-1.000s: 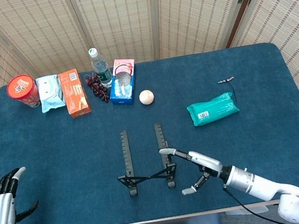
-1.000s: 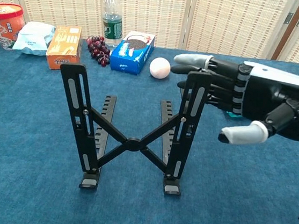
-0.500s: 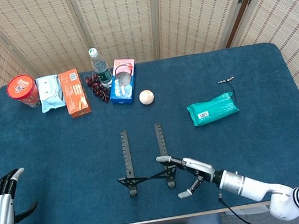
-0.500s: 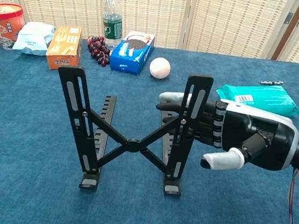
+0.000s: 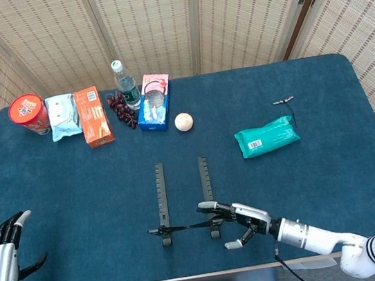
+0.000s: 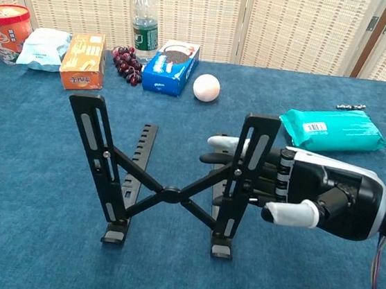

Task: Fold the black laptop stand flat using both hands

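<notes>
While the right hand (image 6: 292, 194) (fingers spread) reaches behind the laptop stand (image 6: 168, 176), left hand (image 5: 1, 254) open, idle.

The right hand (image 6: 299, 191) reaches in low from the right, its fingers (image 6: 224, 142) stretched forward and its thumb jutting sideways. The left hand (image 5: 0, 258) rests at the near-left corner, fingers spread apart, holding nothing.

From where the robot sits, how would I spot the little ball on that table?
Look to the far edge of the blue table, where a row of snacks sits. The ball lies at the row's right end, beside the blue box: the only plain, pale, round thing.
</notes>
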`<state>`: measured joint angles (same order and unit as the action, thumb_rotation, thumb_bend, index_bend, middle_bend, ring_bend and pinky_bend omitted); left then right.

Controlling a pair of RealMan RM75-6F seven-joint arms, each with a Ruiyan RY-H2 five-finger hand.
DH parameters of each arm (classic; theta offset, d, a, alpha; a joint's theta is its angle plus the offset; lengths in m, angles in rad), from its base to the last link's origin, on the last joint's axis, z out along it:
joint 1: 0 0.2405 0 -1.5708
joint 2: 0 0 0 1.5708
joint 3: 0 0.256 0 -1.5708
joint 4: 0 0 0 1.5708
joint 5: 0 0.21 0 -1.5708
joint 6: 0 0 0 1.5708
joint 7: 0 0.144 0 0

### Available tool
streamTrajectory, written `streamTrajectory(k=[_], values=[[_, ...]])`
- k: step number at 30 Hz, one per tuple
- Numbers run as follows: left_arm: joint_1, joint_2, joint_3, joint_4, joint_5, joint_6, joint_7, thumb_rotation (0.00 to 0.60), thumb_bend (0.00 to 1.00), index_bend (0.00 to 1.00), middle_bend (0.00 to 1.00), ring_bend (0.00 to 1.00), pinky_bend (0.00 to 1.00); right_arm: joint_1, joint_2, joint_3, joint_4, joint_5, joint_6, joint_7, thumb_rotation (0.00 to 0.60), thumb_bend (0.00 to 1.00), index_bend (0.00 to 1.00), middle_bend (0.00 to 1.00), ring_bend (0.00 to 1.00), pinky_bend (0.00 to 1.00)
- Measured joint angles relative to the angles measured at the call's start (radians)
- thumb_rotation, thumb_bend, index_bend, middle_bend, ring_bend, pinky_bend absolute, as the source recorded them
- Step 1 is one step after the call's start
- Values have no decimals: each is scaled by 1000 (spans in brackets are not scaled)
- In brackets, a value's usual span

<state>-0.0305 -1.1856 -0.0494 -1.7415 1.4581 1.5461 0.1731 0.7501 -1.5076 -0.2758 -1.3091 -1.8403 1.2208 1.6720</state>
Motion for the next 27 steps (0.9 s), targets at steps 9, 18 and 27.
streamTrajectory(k=[9, 18, 27], values=[[-6, -2, -2, -2, 0, -9, 6, 600, 147, 133, 142, 136, 0, -1, 0, -11, 6, -2, 13, 10, 600, 116, 0, 97, 0, 206], [-40, 15, -5, 11, 12, -67, -74, 600, 146, 133, 142, 136, 0, -16, 27, 8, -15, 17, 28, -141, 600, 116, 0, 93, 0, 151], [-120, 58, 4, 24, 57, -202, -334, 600, 147, 133, 146, 143, 0, -48, 157, 2, -132, 27, 60, -314, 600, 115, 0, 77, 0, 151]])
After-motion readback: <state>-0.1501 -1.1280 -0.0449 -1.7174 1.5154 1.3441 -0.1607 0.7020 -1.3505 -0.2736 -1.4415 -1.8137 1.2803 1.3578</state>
